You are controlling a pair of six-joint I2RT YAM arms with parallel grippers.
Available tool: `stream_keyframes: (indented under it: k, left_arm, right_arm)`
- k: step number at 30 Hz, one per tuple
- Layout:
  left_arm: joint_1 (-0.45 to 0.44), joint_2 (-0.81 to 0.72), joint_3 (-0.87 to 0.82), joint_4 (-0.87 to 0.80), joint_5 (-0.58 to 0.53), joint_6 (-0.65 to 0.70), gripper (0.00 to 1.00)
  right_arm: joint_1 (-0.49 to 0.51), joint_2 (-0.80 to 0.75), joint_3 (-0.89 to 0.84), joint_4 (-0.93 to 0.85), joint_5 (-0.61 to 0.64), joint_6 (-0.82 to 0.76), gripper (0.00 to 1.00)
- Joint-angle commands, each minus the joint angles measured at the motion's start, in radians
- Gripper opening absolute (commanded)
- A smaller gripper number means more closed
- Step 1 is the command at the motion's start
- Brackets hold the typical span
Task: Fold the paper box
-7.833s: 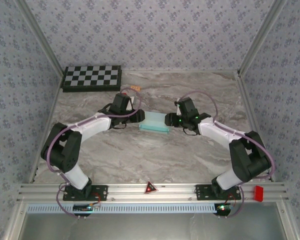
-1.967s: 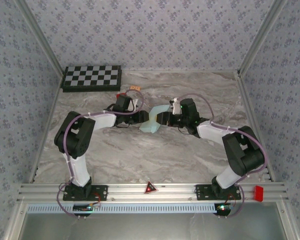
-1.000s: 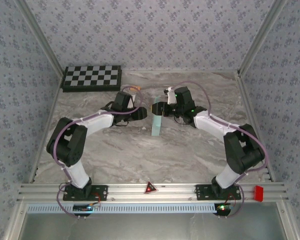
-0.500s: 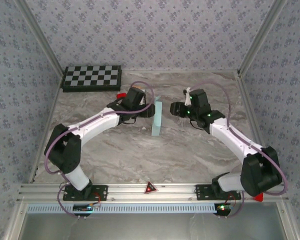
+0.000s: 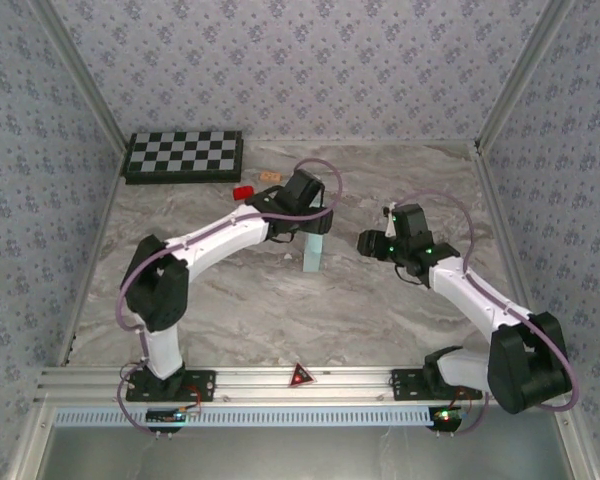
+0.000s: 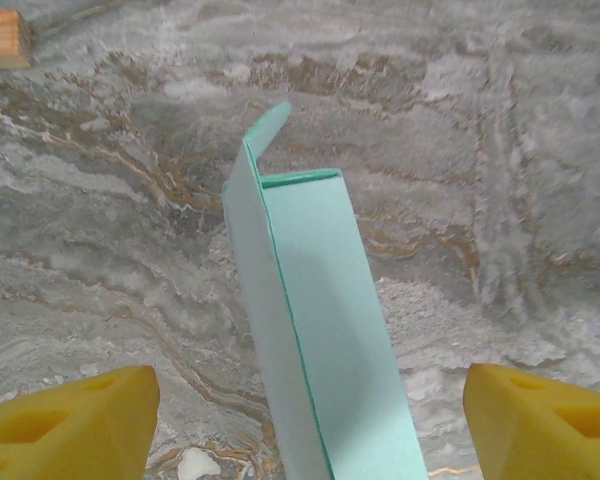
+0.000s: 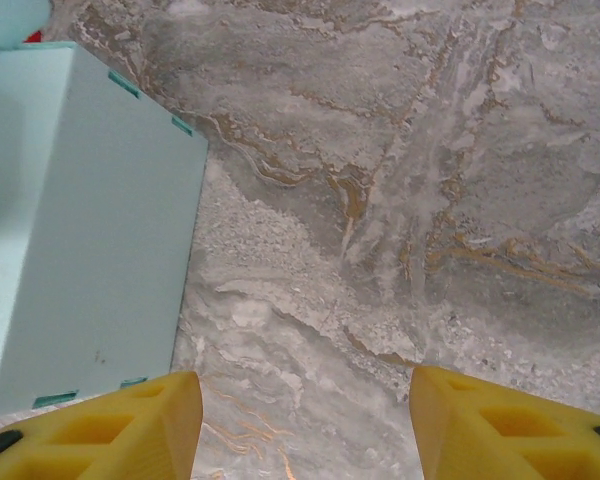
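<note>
The paper box (image 5: 313,252) stands on end near the middle of the table (image 5: 280,310), slim and upright, resting free with 1 small flap (image 6: 270,125) angled out at one end. The left gripper (image 5: 313,222) hangs directly over it, yellow fingers (image 6: 70,420) spread wide on either side of the card and touching nothing. It looks lined up to come down on the top edge. The right gripper (image 5: 365,243) sits at the box's 3 o'clock, apart from it, jaws likewise spread, probably placed to brace that broad wall. The checkerboard (image 5: 185,155) lies well away at 10 o'clock.
</note>
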Motion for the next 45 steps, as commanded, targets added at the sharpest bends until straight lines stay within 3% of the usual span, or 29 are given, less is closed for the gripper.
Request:
stream_keyframes:
  k: [1,10,28,39,45]
  left_arm:
    - [-0.01,0.047,0.074,-0.087,-0.019,0.035,0.79]
    - [-0.028,0.123,0.141,-0.141,-0.04,0.077,0.77]
    - [-0.032,0.138,0.136,-0.179,-0.038,0.168,0.58]
    - [-0.027,0.069,0.049,-0.133,0.04,0.444,0.6]
    - [0.005,0.018,-0.009,-0.098,0.158,0.595,0.6]
  right_arm:
    - [-0.012,-0.019,-0.025,0.008,0.007,0.016,0.59]
    - [-0.018,-0.021,-0.062,0.026,0.005,0.026,0.59]
    - [-0.025,-0.001,-0.073,0.043,0.0,0.033,0.59]
    - [-0.028,-0.001,-0.072,0.032,0.002,0.03,0.59]
    - [-0.031,-0.004,-0.074,0.032,0.002,0.033,0.59]
